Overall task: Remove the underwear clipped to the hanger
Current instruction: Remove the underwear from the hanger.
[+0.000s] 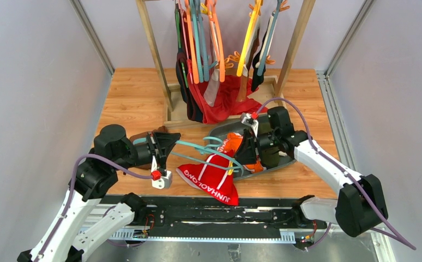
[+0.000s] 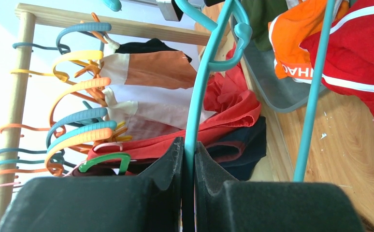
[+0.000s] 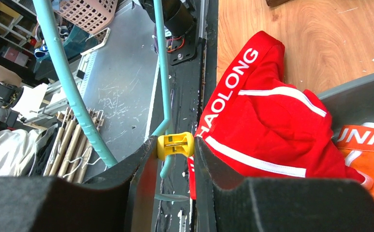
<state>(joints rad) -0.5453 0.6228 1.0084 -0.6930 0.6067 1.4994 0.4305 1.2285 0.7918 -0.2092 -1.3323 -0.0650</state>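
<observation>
**Bright, even light**

Overhead view is sharp and evenly lit, just faint shadows on the wooden table (image 1: 127,98). Left wrist view blows out white along its left edge. Dark fingers (image 2: 165,166) look soft at the bottom.

Red briefs (image 1: 211,177), waistband, just left of the grey tray (image 1: 277,161): "JUNHAOLONG" in white capitals on red. It reads upside down in the top view. The right wrist view shows only "HAOLONG".
Orange briefs (image 1: 231,143), band, at the grey tray's left edge: capitals cut off by folds. "UNH" is legible in the right wrist view and "HA" in the left wrist view.
</observation>
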